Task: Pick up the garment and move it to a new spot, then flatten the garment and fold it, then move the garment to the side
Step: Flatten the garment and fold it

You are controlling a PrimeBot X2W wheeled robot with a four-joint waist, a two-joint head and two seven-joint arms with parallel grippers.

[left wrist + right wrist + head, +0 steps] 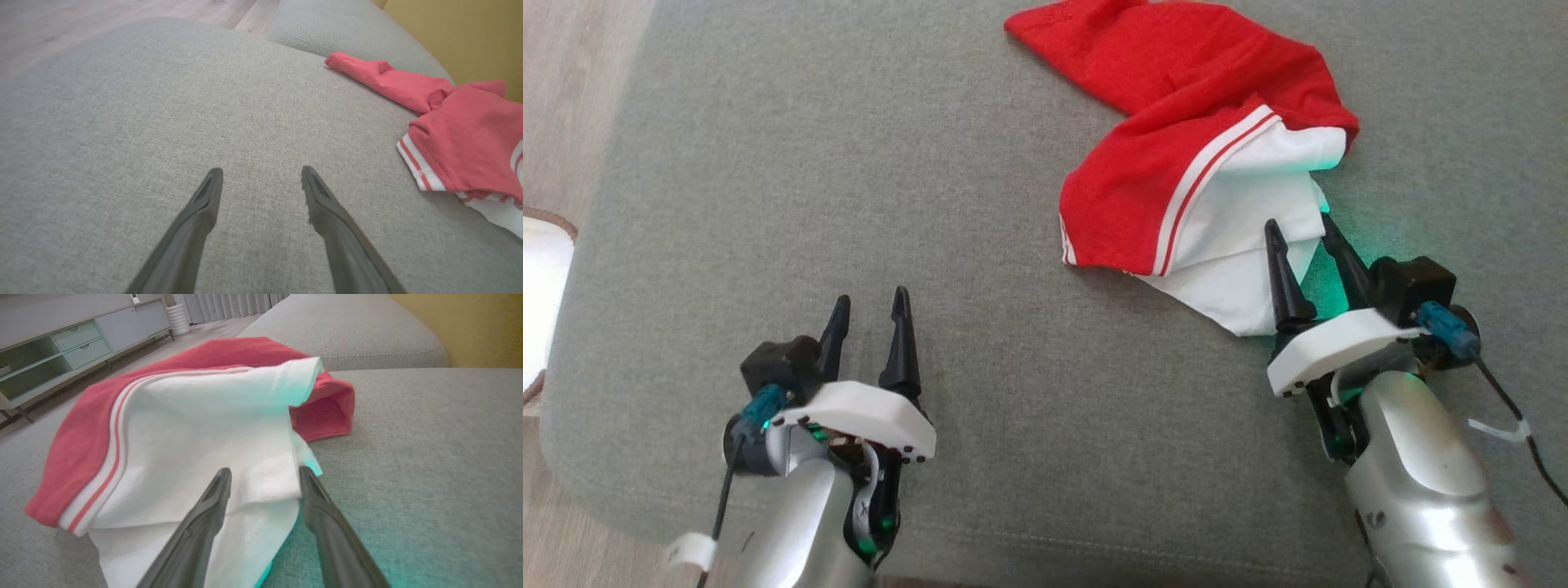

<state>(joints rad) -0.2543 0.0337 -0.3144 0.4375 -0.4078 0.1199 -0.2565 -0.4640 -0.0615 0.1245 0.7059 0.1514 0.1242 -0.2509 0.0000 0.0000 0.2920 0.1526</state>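
Garment: a red jersey (1176,155), crumpled in a heap, with a white panel (1241,253) and red-and-white striped trim (1209,184).
Place: on the grey sofa cushion (849,163), toward its right side.
Right arm: right gripper (1298,222) has its fingers spread, straddling a fold of the white panel.
Left arm: left gripper (871,296) has its fingers spread over bare cushion, well apart from the jersey.

The left claw (871,296) and right claw (1298,220) look alike: two tapered black fingers (901,343) on a white plate (866,416), silver forearm (1421,474), blue plug (1444,325), black cable (1503,396), green light (870,543).
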